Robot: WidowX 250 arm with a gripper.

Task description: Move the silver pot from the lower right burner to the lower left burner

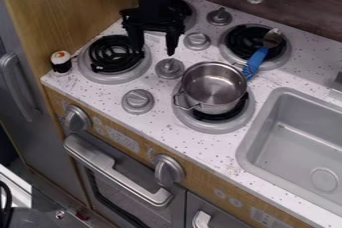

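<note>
Silver pot [214, 89] is sitting near the gripper [155, 46], which is waiting spread wide; it's probably feeling light, hard and slippery, its rim [212, 63] looking best for pinching.

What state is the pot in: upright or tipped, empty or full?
Upright and empty: the pot rests base-down on the burner, its bare metal bottom visible inside.

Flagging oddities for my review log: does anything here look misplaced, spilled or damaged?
The blue-handled utensil lies partly over the back right burner, an odd resting place. The dark flecks across the counter are just its speckle pattern. I see no clear spill or damage.
</note>
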